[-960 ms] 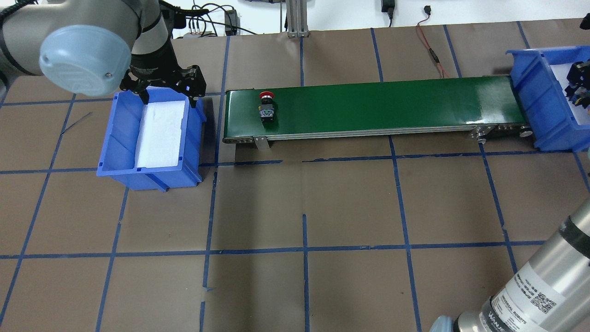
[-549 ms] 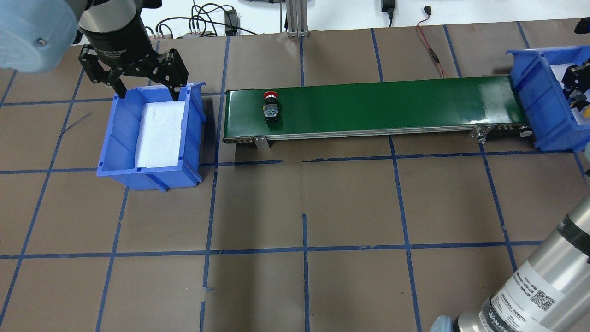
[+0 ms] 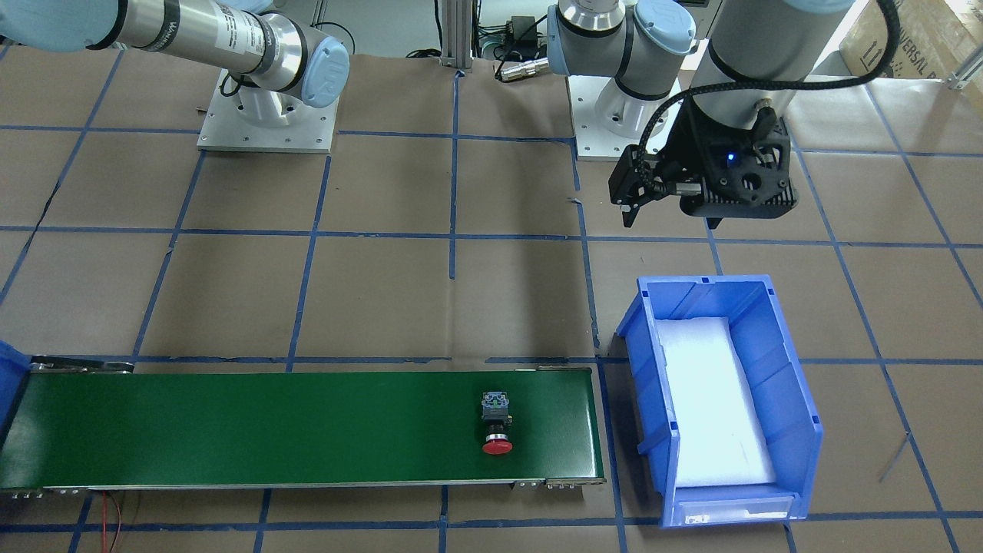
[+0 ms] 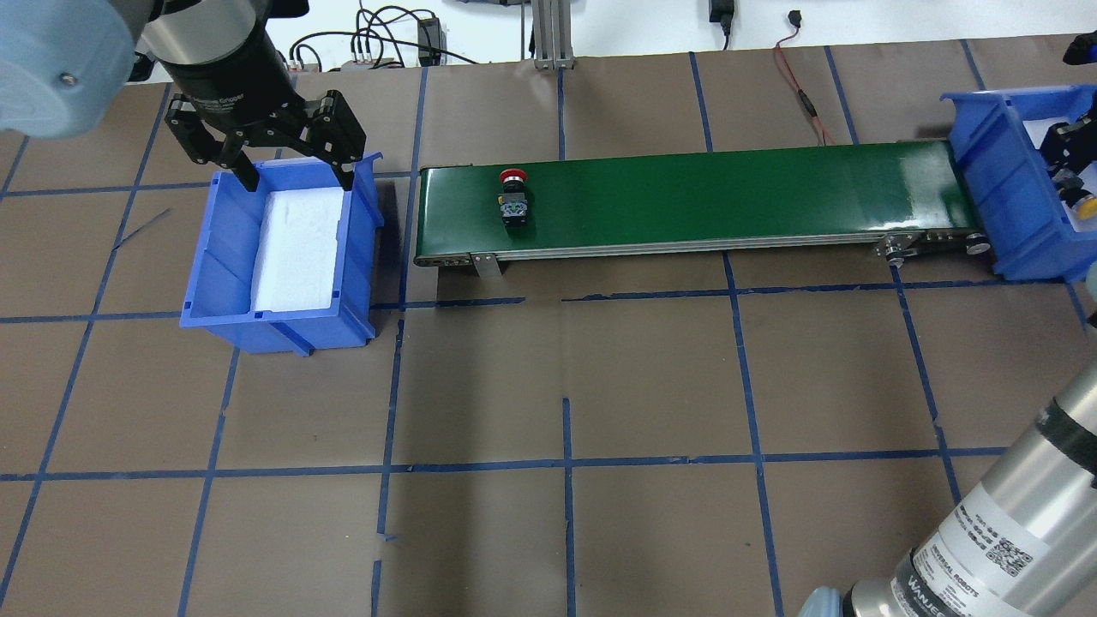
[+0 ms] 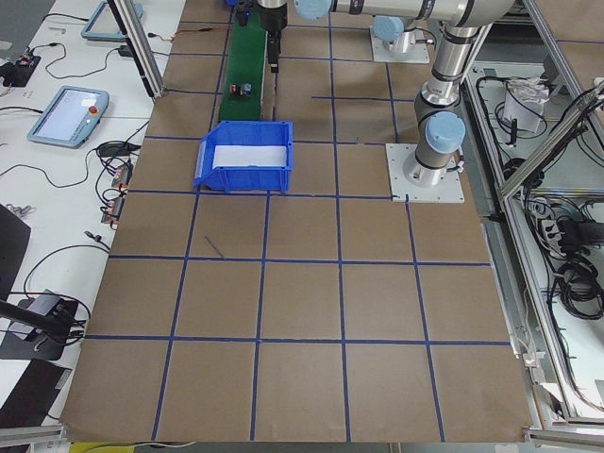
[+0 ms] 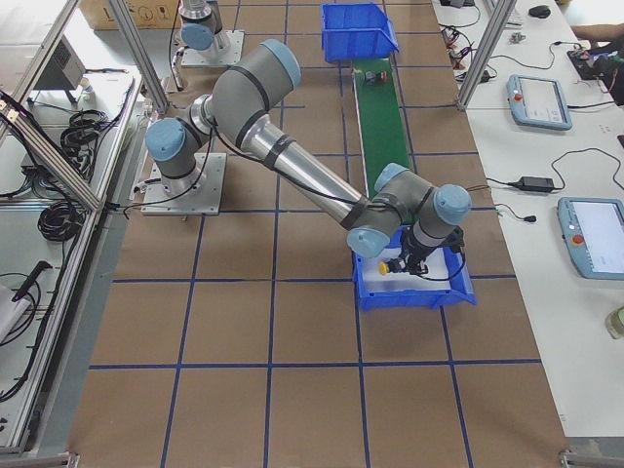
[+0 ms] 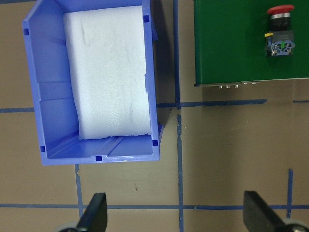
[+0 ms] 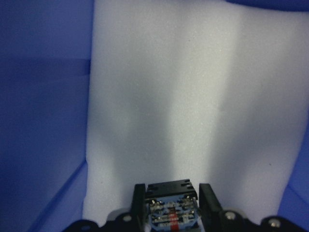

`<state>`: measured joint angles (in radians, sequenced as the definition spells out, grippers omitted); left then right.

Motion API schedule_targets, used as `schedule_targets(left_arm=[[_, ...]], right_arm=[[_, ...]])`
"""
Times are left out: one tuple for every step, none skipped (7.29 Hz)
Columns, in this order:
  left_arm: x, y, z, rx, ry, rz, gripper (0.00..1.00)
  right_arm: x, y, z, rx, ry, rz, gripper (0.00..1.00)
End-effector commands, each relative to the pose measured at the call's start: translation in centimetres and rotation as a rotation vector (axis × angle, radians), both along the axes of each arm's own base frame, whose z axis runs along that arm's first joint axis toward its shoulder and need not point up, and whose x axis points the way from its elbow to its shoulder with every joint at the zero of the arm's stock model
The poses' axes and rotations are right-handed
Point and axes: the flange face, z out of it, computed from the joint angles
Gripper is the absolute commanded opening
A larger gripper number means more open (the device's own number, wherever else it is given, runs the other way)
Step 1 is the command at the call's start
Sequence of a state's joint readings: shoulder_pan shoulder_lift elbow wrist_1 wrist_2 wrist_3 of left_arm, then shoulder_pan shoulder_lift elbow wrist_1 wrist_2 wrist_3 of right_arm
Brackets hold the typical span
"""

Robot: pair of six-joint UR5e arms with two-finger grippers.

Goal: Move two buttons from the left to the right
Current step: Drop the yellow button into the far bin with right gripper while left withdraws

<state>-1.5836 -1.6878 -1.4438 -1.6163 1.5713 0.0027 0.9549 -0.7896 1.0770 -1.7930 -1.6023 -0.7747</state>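
Right gripper [image 8: 172,205] pinches the yellow button [image 8: 169,192] over the foam pad [image 8: 193,96] in the blue bin [image 8: 43,121]; left gripper [image 4: 298,182] hangs spread.

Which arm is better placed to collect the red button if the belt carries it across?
Right, probably. The right gripper sits in the bin at the right end of the belt, though shut on the yellow button, to be released first. The left gripper, open, hangs near the other bin.
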Motion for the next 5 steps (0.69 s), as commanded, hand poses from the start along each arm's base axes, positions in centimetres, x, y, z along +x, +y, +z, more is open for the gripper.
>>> schedule_targets(left_arm=[[0.21,-1.21,-1.06,0.026,0.031,0.013,1.00],[0.60,-1.18,-0.73,0.020,0.034,0.020,1.00],[0.26,-0.87,-0.16,0.003,0.026,0.018,1.00],[0.47,-0.86,-0.13,0.002,0.022,0.021,1.00],[0.53,-0.89,-0.29,0.005,0.016,0.019,1.00]], right_arm=[[-0.06,-0.03,-0.01,-0.002,-0.002,0.002,0.47],[-0.07,-0.04,-0.12,-0.001,-0.003,0.002,0.47],[-0.19,-0.05,-0.29,-0.001,-0.006,0.000,0.47],[-0.31,-0.01,-0.29,-0.008,-0.015,0.000,0.47],[-0.32,-0.01,-0.29,-0.008,-0.015,0.000,0.49]])
